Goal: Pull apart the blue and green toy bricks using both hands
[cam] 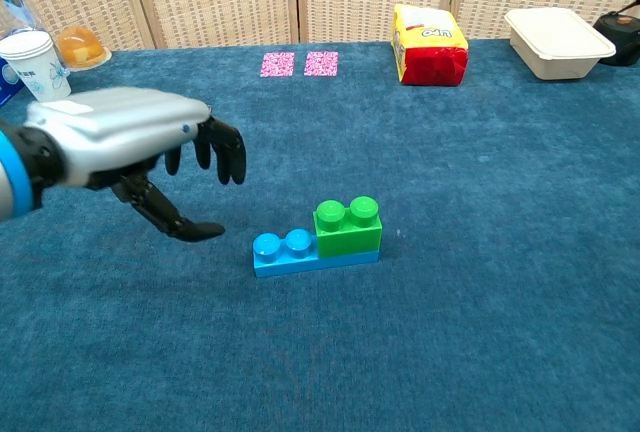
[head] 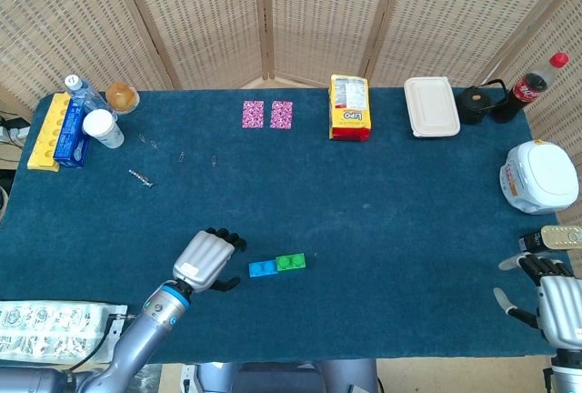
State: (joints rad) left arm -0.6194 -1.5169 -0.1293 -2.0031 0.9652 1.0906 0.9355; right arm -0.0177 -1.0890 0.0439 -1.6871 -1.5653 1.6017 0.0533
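Joined blue and green bricks on the desk, untouched.
Left robot hand (cam: 150, 152), fingers spread, empty, sits nearer; bricks (cam: 318, 237) lie at its 3 o'clock, long axis sideways.

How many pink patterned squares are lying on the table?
2: the left pink square and the right pink square lie side by side at the far middle, left of the yellow packet.

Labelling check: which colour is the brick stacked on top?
Green brick, sitting on the blue brick; clearest in the chest view.
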